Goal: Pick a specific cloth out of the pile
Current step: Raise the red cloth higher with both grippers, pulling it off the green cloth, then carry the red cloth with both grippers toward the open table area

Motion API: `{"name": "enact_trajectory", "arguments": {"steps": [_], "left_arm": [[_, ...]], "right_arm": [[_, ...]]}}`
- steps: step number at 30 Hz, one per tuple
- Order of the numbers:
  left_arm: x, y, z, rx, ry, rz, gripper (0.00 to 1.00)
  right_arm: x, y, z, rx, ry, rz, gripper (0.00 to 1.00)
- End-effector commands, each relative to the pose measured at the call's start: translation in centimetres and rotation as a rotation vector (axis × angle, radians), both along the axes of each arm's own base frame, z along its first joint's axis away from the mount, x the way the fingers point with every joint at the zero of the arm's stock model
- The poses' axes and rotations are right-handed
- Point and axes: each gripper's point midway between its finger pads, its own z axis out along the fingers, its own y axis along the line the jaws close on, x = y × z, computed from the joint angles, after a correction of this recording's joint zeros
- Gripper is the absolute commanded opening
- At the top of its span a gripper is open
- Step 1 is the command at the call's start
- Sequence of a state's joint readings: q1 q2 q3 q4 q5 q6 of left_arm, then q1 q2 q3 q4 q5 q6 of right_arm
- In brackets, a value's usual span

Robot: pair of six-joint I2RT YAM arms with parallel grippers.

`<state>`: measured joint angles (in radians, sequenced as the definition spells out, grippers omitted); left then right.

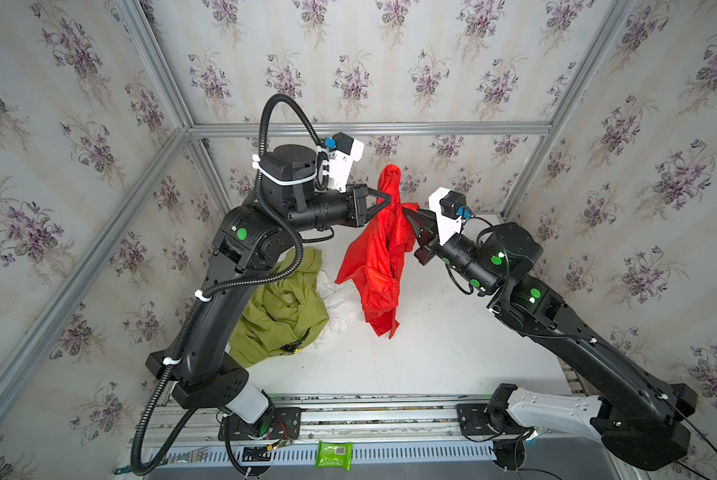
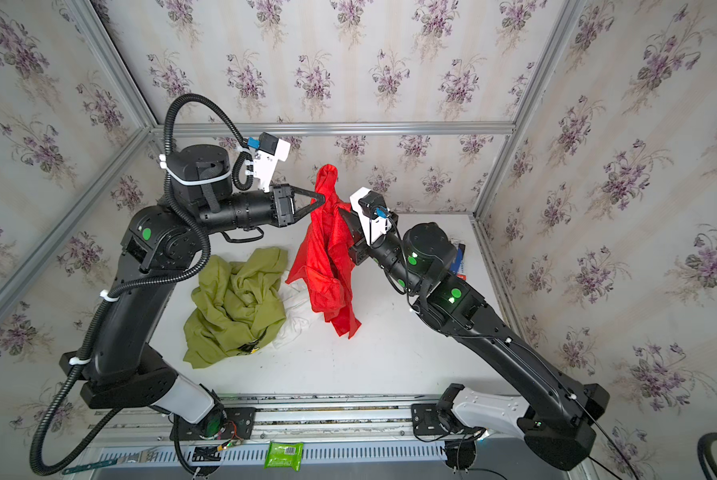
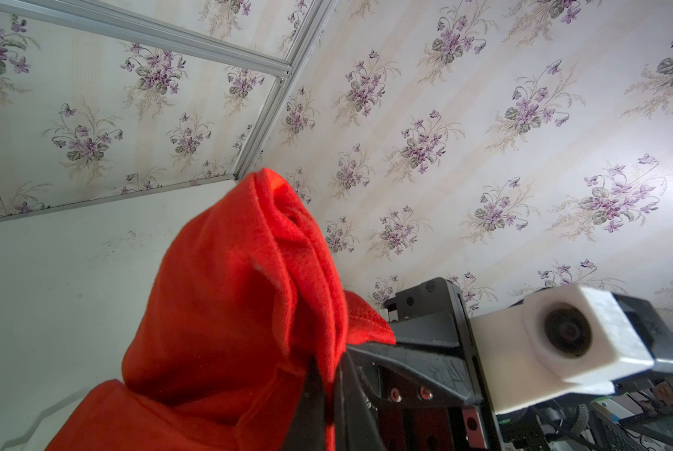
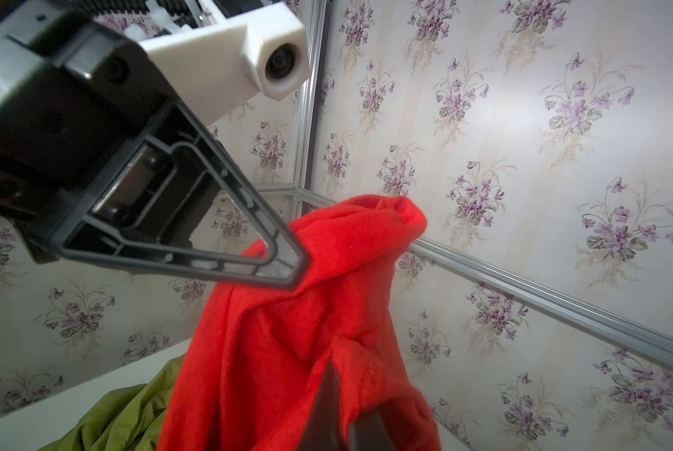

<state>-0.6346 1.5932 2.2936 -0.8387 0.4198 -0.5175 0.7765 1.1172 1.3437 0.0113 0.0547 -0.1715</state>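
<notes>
Two grippers hold the red cloth (image 1: 373,257) up over the middle of the bench (image 1: 431,357), toward its back edge. The left gripper (image 1: 387,199) has its fingers pressed together on a fold near the top of the cloth. The right gripper (image 1: 405,210) is clamped on the fabric just beside it, from the other side. The cloth hangs in long folds; whether its lower end touches the bench I cannot tell. The bench top is plain white. Wallpaper (image 1: 348,75) of purple flowers on cream stripes covers the walls around it, which are joined by silver metal bars (image 1: 369,129). The pile (image 1: 307,307), a green cloth (image 1: 273,316) with a white cloth (image 1: 338,299) against it, lies near the left edge. Past the front edge, on a grey slotted rail (image 1: 411,455), lies a green packet (image 1: 334,455) with a white barcode label; its writing is too small to read
</notes>
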Motion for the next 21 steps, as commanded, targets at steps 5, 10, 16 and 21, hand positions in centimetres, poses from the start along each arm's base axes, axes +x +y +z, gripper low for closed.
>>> {"name": "enact_trajectory", "arguments": {"steps": [5,10,16,21], "left_arm": [[-0.1,-0.9,1.2,-0.036,-0.041,-0.014,0.00],[-0.1,-1.7,0.8,-0.033,-0.034,-0.029,0.00],[-0.5,-2.6,0.5,-0.024,-0.034,-0.048,0.00],[-0.7,-3.6,-0.1,-0.014,-0.025,-0.069,0.00]], "right_arm": [[0.0,-2.0,0.4,0.037,-0.008,-0.053,0.00],[0.0,-2.9,0.0,0.038,0.000,-0.075,0.00],[-0.2,-4.1,-0.9,0.028,0.015,-0.110,0.00],[-0.3,-5.1,-1.5,0.026,0.021,-0.140,0.00]]}}
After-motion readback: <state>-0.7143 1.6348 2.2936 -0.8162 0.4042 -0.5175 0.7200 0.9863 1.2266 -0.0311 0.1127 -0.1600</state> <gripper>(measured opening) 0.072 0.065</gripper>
